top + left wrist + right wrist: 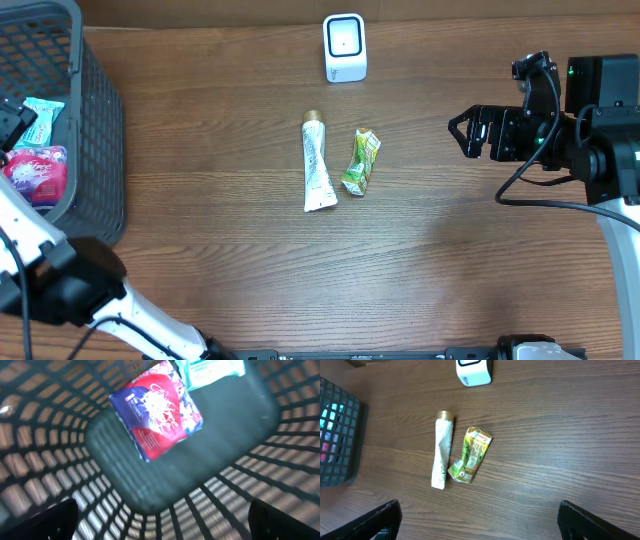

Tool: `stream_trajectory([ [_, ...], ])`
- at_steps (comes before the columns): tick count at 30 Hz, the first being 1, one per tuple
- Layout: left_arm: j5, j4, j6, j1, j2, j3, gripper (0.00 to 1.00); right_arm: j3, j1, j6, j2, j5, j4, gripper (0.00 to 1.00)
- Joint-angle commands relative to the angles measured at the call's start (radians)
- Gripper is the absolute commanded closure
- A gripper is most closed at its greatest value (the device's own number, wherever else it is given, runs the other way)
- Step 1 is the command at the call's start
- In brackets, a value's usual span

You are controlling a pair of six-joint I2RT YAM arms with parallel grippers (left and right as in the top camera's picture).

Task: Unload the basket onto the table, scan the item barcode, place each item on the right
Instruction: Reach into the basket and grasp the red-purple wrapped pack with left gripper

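Note:
A white barcode scanner (345,47) (474,371) stands at the table's far edge. In front of it lie a white tube with a gold cap (317,165) (442,450) and a crumpled green pouch (361,160) (471,454). My left gripper (160,522) hangs open above the dark mesh basket (100,120), with nothing between its fingers. Below it a pink and blue packet (157,407) (35,170) lies on the basket floor beside a teal packet (212,370) (42,115). To the right of the pouch my right gripper (468,132) (480,520) hovers open and empty.
The basket (340,435) fills the table's left end, and its mesh walls (50,435) stand below my left gripper. Bare wooden tabletop (400,260) stretches across the front and between the pouch and my right arm.

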Motion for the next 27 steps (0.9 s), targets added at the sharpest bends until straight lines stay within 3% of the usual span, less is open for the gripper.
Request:
stream_trajectory([
  [1, -0.017, 0.014, 0.12, 0.003, 0.103, 0.004, 0.0, 0.024, 0.005, 0.003, -0.005, -0.006, 0.01, 0.0],
  [17, -0.084, 0.111, 0.179, 0.001, 0.407, 0.004, 0.02, 0.024, 0.005, 0.004, -0.005, -0.006, 0.02, 0.0],
  [24, -0.1, 0.1, 0.179, 0.001, 0.486, 0.003, 0.15, 0.024, 0.005, 0.004, -0.005, -0.006, 0.02, 0.0],
  [27, -0.099, 0.092, 0.179, 0.001, 0.512, 0.002, 0.31, 0.024, 0.005, 0.004, -0.005, -0.006, 0.019, 0.0],
])
